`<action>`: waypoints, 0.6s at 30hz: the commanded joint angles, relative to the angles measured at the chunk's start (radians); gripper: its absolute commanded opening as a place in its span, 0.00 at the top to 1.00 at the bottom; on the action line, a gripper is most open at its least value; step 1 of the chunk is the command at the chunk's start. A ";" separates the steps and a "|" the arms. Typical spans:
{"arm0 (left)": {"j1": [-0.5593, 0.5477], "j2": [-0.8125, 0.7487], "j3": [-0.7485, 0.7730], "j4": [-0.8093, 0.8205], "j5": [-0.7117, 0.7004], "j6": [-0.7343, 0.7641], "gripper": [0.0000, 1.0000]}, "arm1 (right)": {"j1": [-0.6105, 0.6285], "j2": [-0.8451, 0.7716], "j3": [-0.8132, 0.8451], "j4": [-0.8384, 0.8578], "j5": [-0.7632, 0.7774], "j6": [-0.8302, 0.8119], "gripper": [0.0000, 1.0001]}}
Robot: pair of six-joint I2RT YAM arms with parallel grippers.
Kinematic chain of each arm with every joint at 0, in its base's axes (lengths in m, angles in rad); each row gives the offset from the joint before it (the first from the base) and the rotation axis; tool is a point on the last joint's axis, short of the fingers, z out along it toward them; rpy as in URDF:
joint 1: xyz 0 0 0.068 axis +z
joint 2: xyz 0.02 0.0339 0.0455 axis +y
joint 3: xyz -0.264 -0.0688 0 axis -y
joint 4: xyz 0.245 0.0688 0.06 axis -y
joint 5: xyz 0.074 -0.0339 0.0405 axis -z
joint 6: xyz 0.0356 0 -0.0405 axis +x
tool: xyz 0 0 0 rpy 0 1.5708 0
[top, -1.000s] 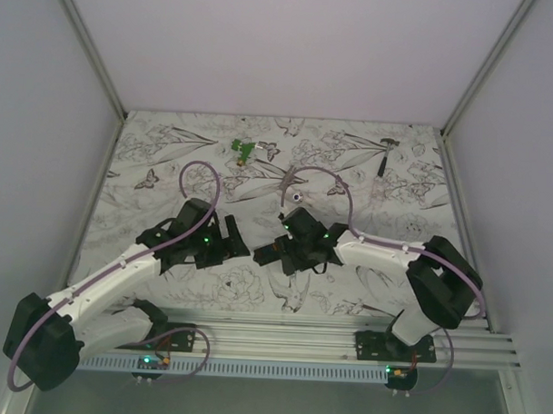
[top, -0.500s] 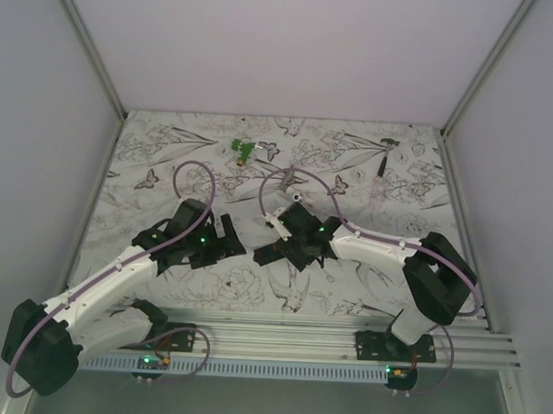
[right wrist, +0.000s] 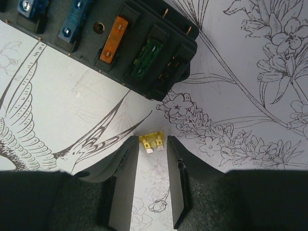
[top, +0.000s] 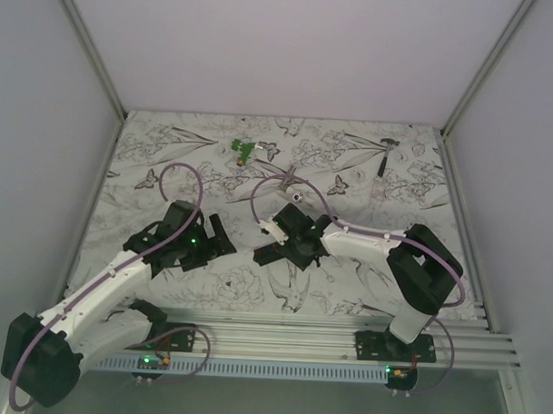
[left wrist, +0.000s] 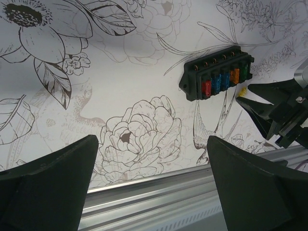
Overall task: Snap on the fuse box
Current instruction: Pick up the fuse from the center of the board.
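Observation:
The fuse box [left wrist: 216,74] is a black rectangular block lying flat on the flowered mat, with red, blue, orange and green fuses in its slots. Its orange and green end [right wrist: 139,53] fills the top of the right wrist view. A small loose yellow fuse [right wrist: 151,143] lies on the mat just short of the box. My right gripper [right wrist: 150,147] is down at the mat, jaws narrow, one fingertip on each side of the fuse with a sliver of gap. My left gripper [left wrist: 153,144] hangs wide open and empty, left of the box [top: 267,256].
A green clip-like piece [top: 245,150] and a grey hammer-like tool [top: 385,154] lie at the back of the mat. A small metal part [top: 289,178] lies behind the right arm. An aluminium rail [left wrist: 144,192] runs along the near edge. White walls close in both sides.
My right gripper has shifted only a little, low at the mat, its jaws narrowing round the yellow fuse. The left arm has drawn back to the left and its jaws have opened fully.

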 commanded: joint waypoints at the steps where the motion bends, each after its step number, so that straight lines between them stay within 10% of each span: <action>1: 0.007 -0.011 -0.015 -0.033 -0.005 0.004 0.00 | -0.007 0.025 0.025 -0.006 -0.021 -0.021 0.65; 18: -0.010 -0.011 -0.002 -0.008 0.059 0.025 0.01 | -0.016 0.001 0.025 0.004 0.020 0.089 0.81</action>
